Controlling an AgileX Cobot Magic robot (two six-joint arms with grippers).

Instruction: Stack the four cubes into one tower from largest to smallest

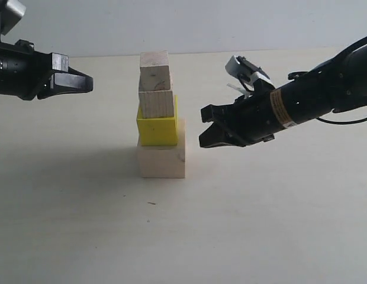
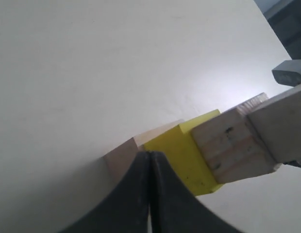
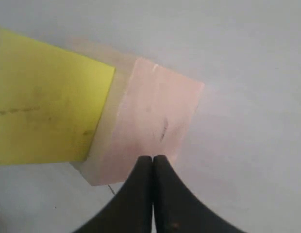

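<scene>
The four cubes stand as one tower in the exterior view: the largest pale whitish cube (image 1: 162, 157) on the table, the yellow cube (image 1: 157, 130) on it, a tan cube (image 1: 156, 103) above, and the smallest tan cube (image 1: 155, 71) on top. My left gripper (image 1: 89, 84) hangs shut and empty to the left of the tower's top, apart from it. My right gripper (image 1: 203, 126) is shut and empty just right of the yellow cube, not touching. The left wrist view has the shut left gripper (image 2: 149, 154) before the yellow cube (image 2: 182, 155); the right wrist view has the right gripper (image 3: 153, 158) before the pale cube (image 3: 150, 128).
The pale tabletop (image 1: 260, 225) stretches around the tower, with a small dark speck (image 1: 151, 203) in front of it. A white wall (image 1: 189, 23) rises behind the table's far edge.
</scene>
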